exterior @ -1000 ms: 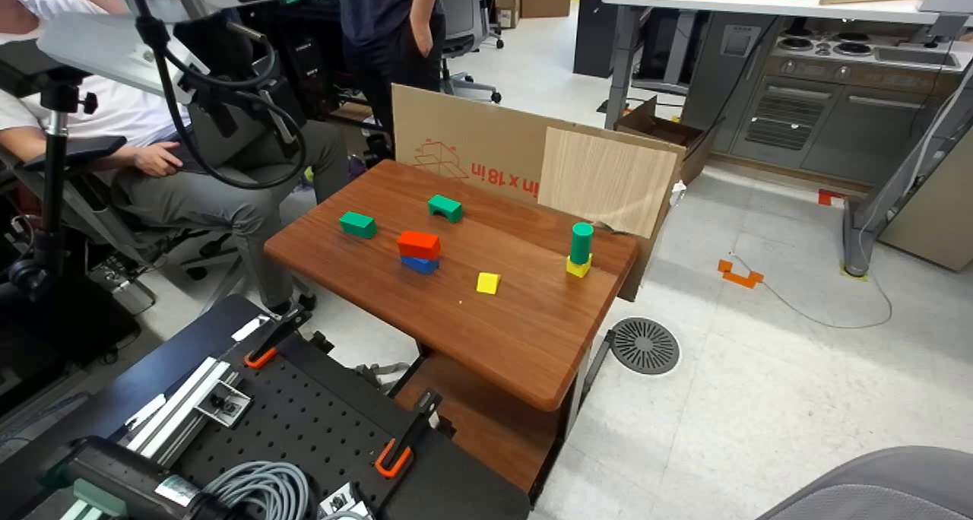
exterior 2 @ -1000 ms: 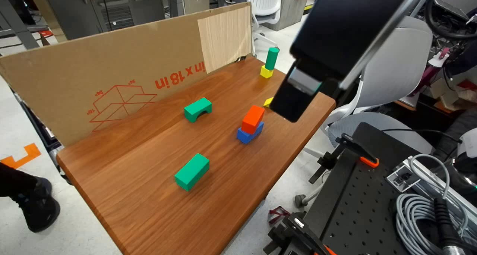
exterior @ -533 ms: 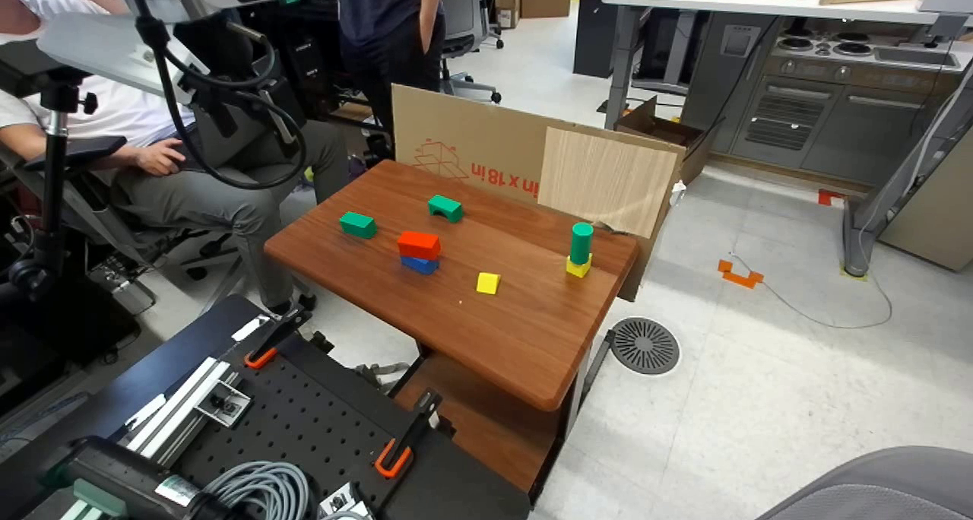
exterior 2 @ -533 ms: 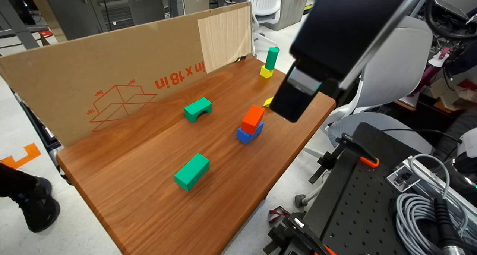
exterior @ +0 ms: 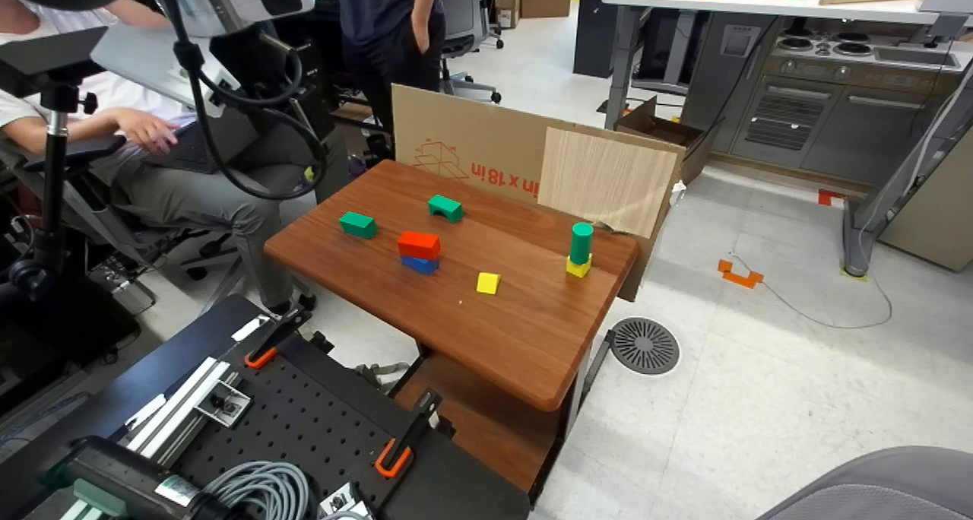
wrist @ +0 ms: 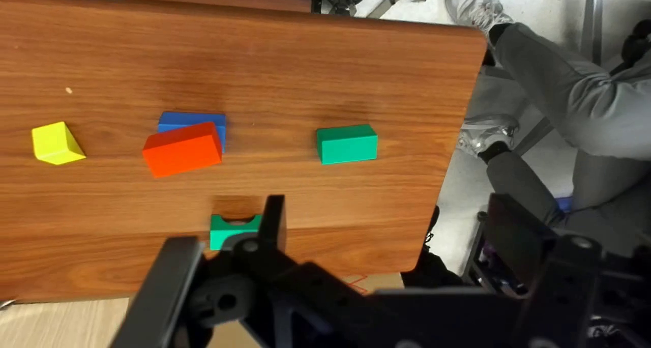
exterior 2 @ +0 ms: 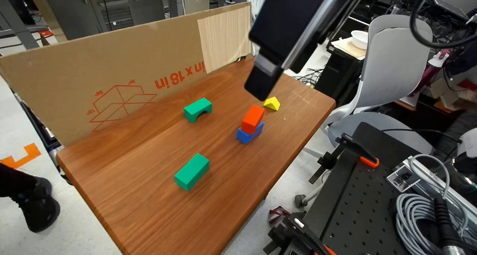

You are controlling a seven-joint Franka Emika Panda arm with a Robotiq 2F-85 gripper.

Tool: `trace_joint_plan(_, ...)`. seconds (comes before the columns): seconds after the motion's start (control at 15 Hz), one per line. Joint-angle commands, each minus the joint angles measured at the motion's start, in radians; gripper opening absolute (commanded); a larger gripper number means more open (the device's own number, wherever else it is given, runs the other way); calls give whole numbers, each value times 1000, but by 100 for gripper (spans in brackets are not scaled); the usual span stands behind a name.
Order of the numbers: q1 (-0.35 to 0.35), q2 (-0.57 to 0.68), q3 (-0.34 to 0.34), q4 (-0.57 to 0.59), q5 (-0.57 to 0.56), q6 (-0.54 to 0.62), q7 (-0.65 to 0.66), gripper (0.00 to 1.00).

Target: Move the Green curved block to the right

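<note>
The green curved block [exterior: 447, 207] is a low arch on the brown table, near the cardboard sheet. In an exterior view its arch [exterior 2: 198, 108] opens toward the table's middle. In the wrist view the block [wrist: 230, 232] is partly hidden behind one finger. My gripper [wrist: 390, 203] is open and empty, with its fingers wide apart, above the table. In an exterior view its dark end hangs above and beyond the red block. The upright green cylinder [exterior: 581, 242] stands on a yellow cube [exterior: 578, 266]; the arm hides both in an exterior view.
A low green rectangular block [exterior 2: 192, 172] lies near the table's end. A red block [exterior 2: 253, 119] rests askew on a blue block [exterior 2: 246, 136]. A yellow wedge [exterior 2: 272, 103] lies beyond them. The cardboard sheet [exterior 2: 149, 53] stands along the long table edge [exterior: 486, 368]'s opposite side.
In an exterior view the arm has moved left toward the cardboard, uncovering the yellow wedge and covering the cylinder. In an exterior view the arm has shifted right. The blocks have not moved.
</note>
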Motion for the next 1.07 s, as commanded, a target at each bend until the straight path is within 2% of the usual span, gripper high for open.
trace_joint_plan(0.0,-40,147,20,70,-43,94,46,100)
trace_joint_plan(0.4,-88,373,10,231,-215,85,147,100)
trace_joint_plan(0.87,-77,570,-38,408,-361,114,219,100)
trace_joint_plan(1.0,-77,624,-48,457,-371,101,230,100)
